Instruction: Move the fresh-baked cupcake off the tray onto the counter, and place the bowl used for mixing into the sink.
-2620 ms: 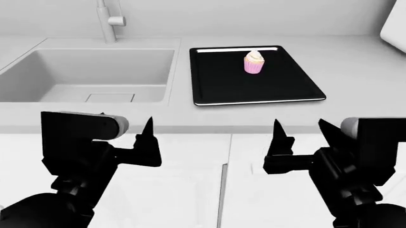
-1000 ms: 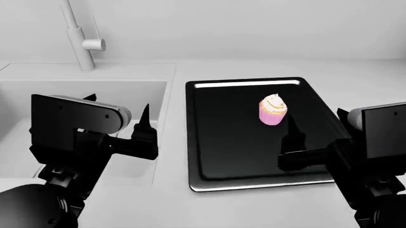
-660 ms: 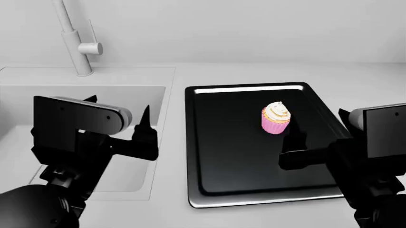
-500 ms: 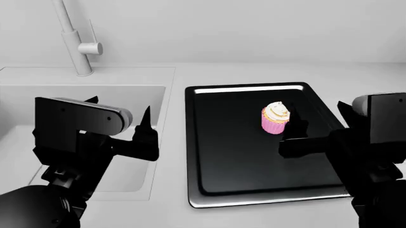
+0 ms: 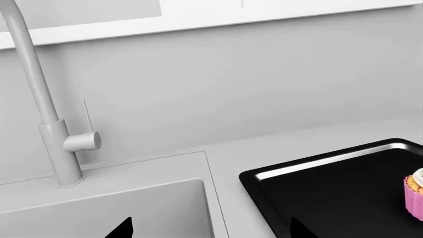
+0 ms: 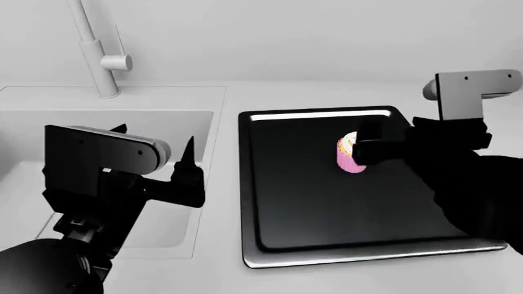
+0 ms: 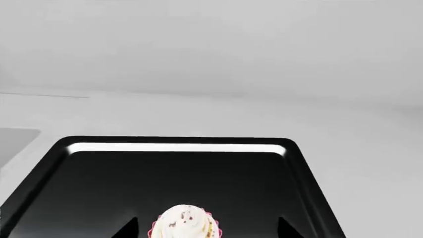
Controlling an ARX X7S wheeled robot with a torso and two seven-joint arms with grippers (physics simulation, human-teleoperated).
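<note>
Cupcake (image 7: 183, 224) sits directly ahead of the right gripper (image 7: 208, 229), centred between its spread-apart tips; the left gripper (image 6: 154, 156), also apart, hangs much farther away.

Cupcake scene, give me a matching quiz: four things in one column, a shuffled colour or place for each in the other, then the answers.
Things:
1. cupcake
2. tray
3. faucet
4. left gripper

Descriptions:
A. stands behind the sink
B. glossy black with a silvery rim
C. hovers over the sink's near right corner
D. pink wrapper, on the tray between the right gripper's fingertips

Pairs: 1-D, 2-B, 3-A, 4-C
</note>
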